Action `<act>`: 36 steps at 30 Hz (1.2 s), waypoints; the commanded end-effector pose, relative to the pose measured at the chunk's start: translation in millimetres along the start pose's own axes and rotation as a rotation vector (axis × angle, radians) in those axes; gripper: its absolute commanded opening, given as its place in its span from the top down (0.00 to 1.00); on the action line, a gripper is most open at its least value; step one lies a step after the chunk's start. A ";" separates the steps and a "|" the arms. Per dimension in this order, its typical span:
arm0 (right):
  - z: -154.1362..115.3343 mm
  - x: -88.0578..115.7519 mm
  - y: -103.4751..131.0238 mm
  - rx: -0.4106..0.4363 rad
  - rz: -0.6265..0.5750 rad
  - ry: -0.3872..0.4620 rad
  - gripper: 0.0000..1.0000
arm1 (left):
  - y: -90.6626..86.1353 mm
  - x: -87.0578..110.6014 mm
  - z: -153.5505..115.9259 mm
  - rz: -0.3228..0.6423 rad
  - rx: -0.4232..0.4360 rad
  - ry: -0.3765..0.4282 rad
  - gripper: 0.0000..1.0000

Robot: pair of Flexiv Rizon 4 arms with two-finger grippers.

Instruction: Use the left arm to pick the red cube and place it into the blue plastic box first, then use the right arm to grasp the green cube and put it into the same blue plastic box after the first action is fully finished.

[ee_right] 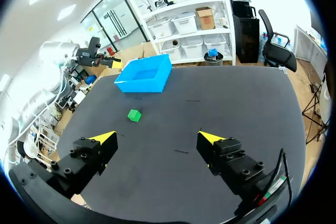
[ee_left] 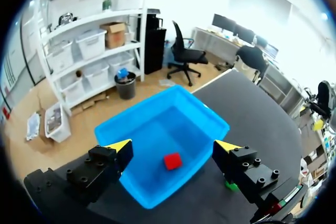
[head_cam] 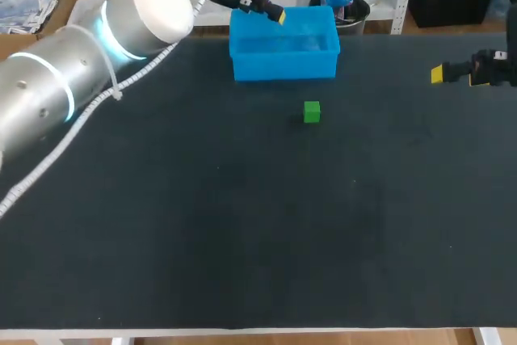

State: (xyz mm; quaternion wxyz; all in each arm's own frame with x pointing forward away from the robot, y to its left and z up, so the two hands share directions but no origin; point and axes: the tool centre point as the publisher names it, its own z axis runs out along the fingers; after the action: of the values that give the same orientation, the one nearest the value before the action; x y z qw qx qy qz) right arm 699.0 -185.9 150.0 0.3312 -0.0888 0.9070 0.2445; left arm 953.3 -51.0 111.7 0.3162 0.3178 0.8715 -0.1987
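Observation:
The red cube (ee_left: 172,161) lies on the floor of the blue plastic box (ee_left: 157,129), below and between the fingers of my open left gripper (ee_left: 176,148). In the head view my left gripper (head_cam: 271,12) hovers over the left back rim of the blue box (head_cam: 284,62); the red cube is not visible there. The green cube (head_cam: 312,111) rests on the dark table just in front of the box, also seen as the green cube (ee_right: 134,115). My right gripper (ee_right: 157,140) is open and empty, well back from the green cube; in the head view my right gripper (head_cam: 440,73) sits at the right edge.
The dark table (head_cam: 242,224) spreads wide in front of the green cube. The blue box (ee_right: 144,74) stands at the table's far edge.

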 end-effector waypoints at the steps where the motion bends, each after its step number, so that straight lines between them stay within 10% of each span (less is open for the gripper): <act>1: 0.5 -0.3 0.2 0.002 0.000 0.001 0.00 | -21.5 44.8 -74.5 0.003 -0.021 -0.070 0.00; 15: 0.5 -0.3 0.2 0.002 0.000 0.001 0.00 | -36.9 122.5 -170.4 0.008 -0.052 -0.121 0.00; 36: 0.5 -0.3 0.2 0.002 0.000 0.001 0.00 | -57.8 197.8 -229.5 -0.034 -0.044 -0.116 0.00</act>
State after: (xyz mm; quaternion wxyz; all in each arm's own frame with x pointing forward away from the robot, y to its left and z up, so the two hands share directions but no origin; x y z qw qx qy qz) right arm 699.0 -185.9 150.0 0.3312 -0.0888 0.9070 0.2445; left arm 734.6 83.9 135.3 0.3247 0.2934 0.8800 -0.1845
